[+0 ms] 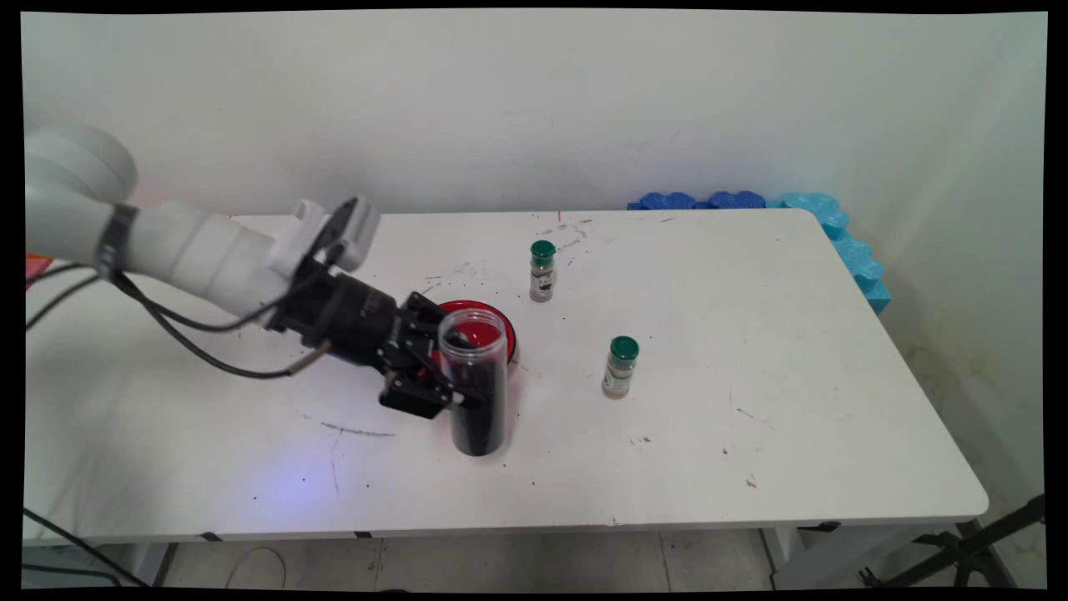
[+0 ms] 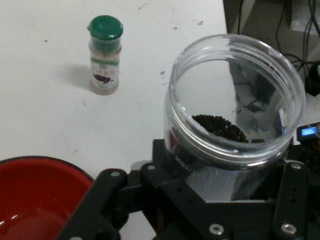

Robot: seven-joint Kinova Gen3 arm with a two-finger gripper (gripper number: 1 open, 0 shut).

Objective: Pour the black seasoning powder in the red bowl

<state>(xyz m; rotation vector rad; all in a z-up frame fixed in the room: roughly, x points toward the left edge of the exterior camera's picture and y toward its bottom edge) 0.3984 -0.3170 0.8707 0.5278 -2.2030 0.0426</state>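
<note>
**Jar in my grip, mid-frame**

My gripper (image 1: 450,380) pinches a clear jar (image 1: 476,384) of dark grains, upright at centre. A red bowl (image 1: 501,330) sits just behind; two green-capped spice bottles (image 1: 541,271) (image 1: 620,367) stand right. My arm reaches from the left.

- One clear jar (image 1: 476,380) of dark grains is sitting between the fingers of the one black gripper (image 1: 446,376).
- One red bowl (image 1: 499,327) is lying just behind the gripper.
- Two green-capped spice bottles are standing beyond the gripper: one (image 1: 620,367) near, one (image 1: 541,270) farther off.
- One white table (image 1: 751,451) is carrying them all.
- Several blue foam pieces (image 1: 834,229) are lying well apart from the gripper.
</note>
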